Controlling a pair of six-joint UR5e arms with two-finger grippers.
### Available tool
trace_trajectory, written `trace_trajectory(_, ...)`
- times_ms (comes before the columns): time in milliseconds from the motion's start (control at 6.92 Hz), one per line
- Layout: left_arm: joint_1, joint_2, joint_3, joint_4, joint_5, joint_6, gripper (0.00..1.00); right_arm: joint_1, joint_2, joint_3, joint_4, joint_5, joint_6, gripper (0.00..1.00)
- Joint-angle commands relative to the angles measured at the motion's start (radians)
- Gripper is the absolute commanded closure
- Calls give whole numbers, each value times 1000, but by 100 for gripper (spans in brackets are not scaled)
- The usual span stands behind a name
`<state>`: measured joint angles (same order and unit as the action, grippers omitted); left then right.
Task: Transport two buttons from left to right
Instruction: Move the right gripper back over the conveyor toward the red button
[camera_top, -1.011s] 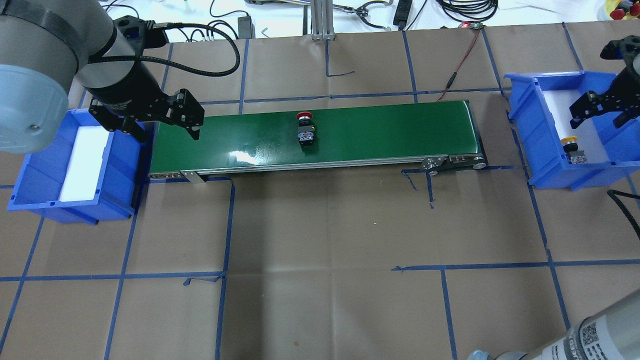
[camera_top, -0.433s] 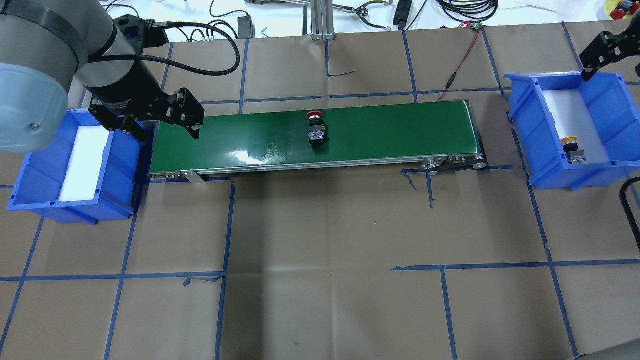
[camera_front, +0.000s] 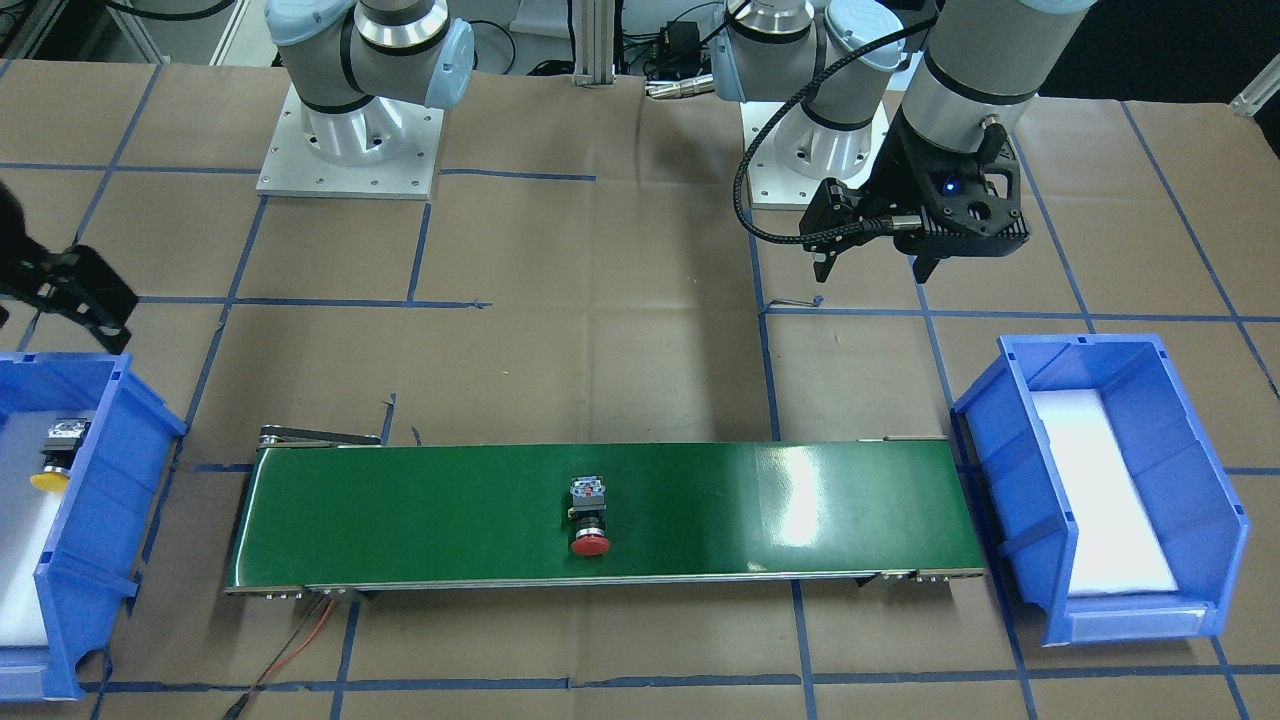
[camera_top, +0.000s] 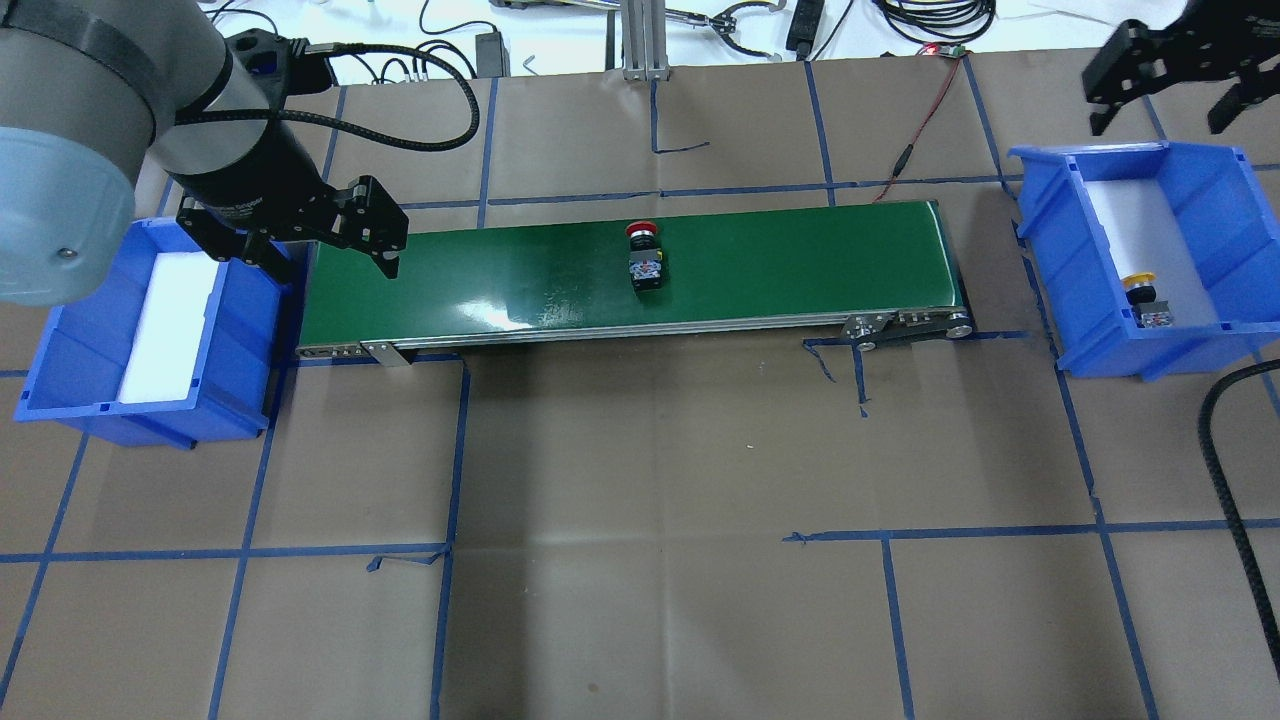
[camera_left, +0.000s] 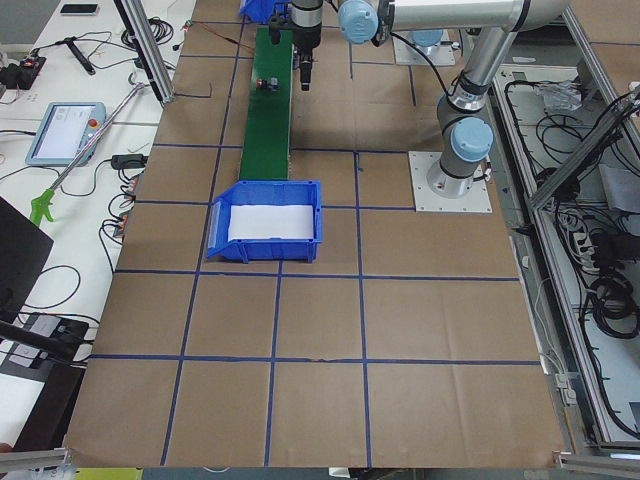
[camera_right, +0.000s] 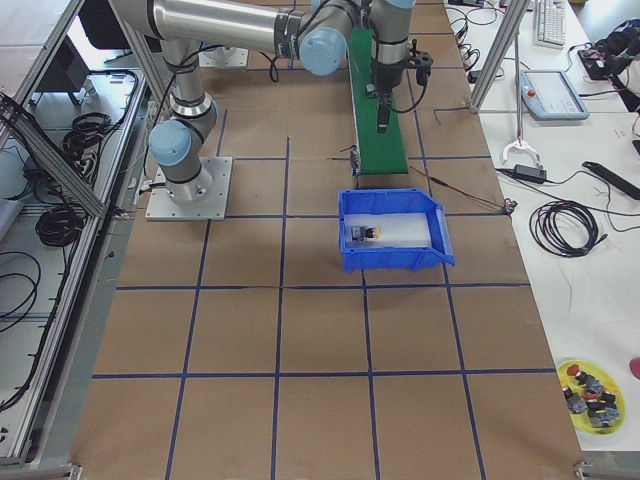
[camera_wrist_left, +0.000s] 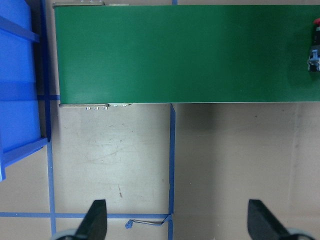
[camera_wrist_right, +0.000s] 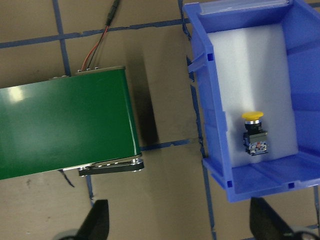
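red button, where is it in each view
Exterior front-facing: red button mid green conveyor belt, cap toward bottom.
Overhead exterior: button mid-belt, cap toward top.
Exterior left: tiny speck far up the belt.
Exterior right: cannot make it out.
Left wrist-mounted: button cut by the right edge.
Right wrist-mounted: not in it.
Shared landmark: that belt.

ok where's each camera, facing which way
Front-facing: across table, faces robot; bases, left gripper.
Overhead: behind robot, looks down; left gripper, right gripper.
Exterior left: table's left end, along conveyor; left arm near.
Exterior right: right end; right arm near.
Left wrist: down on conveyor; fingertips.
Right wrist: down on yellow button; fingertips.
First two share red button.
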<state>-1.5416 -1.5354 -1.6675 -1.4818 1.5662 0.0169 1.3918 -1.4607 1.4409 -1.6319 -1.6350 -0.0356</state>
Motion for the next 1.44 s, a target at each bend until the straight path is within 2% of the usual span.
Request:
trace_trajectory(0,0,0,0,0,0,0,0,188,-18,1,12,-5,165,0)
trace_trajectory(144,0,0,0,0,0,0,0,217,-4,3,12,-5,189,0)
trace_trajectory(1300,0,0,0,0,0,0,0,220,5,18,17,6,186,0)
